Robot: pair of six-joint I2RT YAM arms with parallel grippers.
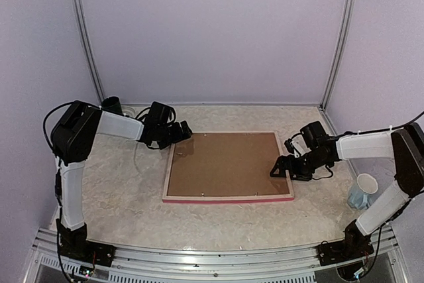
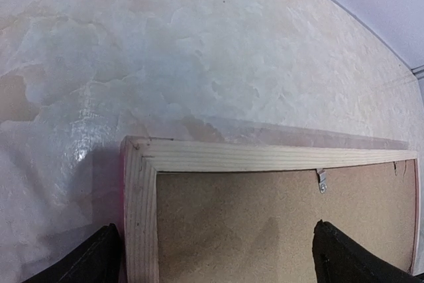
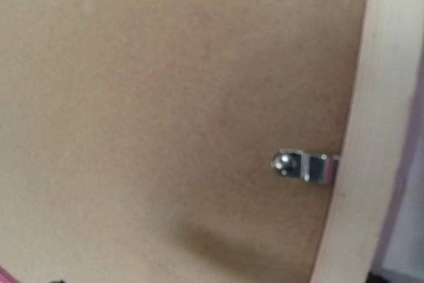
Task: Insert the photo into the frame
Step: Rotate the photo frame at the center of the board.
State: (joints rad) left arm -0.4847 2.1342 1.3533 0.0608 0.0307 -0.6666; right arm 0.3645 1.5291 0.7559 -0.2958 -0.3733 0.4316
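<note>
Marbled desk (image 1: 119,190), frame (image 1: 228,198) back-up, long axis left-right; left gripper (image 1: 184,132) and right gripper (image 1: 278,169) flank it, wide open, empty.

A frame (image 1: 228,198) lies flat at the middle of the desk (image 1: 126,197), back up, with its pink edge toward the near side and a brown backing board (image 1: 224,164) filling it. The left hand (image 1: 182,130) is over its far left corner, the right hand (image 1: 281,167) over its right edge. A pale cup (image 1: 362,192) stands at the near right.
</note>
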